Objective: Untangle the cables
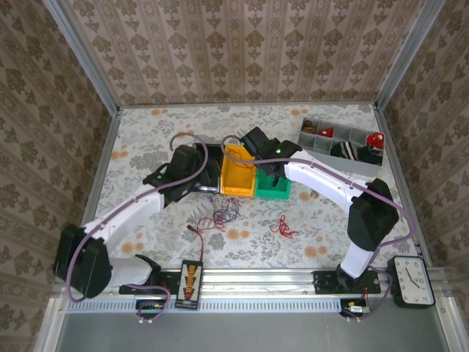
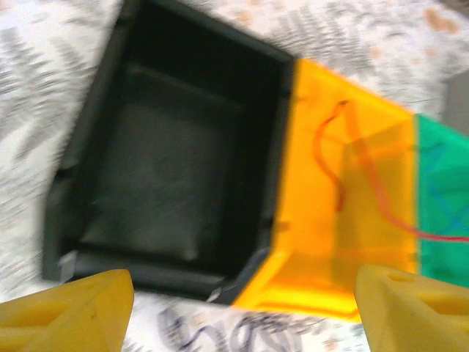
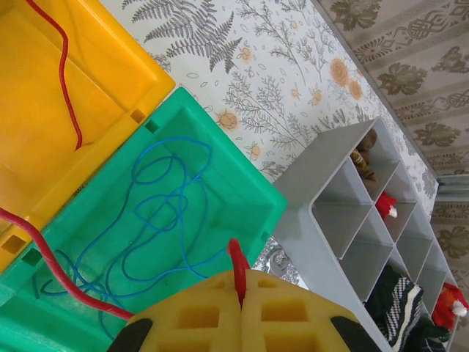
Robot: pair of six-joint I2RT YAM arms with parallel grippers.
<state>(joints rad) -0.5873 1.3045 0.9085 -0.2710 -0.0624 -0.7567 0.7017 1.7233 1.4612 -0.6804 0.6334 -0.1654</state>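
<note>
A red cable [image 3: 236, 268] is pinched between my right gripper's [image 3: 240, 302] shut yellow pads, above the green bin [image 3: 242, 191]. It trails over that bin's edge into the yellow bin [image 3: 44, 125]. Loose blue cable [image 3: 161, 213] lies coiled inside the green bin. In the left wrist view the red cable [image 2: 328, 158] runs across the yellow bin [image 2: 344, 227] toward the green one [image 2: 443, 198]. My left gripper [image 2: 245, 315] hovers open, holding nothing, at the near edge of the black bin [image 2: 176, 161]. A red and blue tangle [image 1: 223, 213] and a small red bunch [image 1: 284, 226] lie on the table.
The three bins stand side by side mid-table: black [image 1: 212, 163], yellow [image 1: 238, 176], green [image 1: 278, 192]. A grey divided tray [image 1: 341, 139] with small items sits back right. A black connector board [image 1: 192, 279] with a red wire and a clock [image 1: 410, 281] sit at the near edge.
</note>
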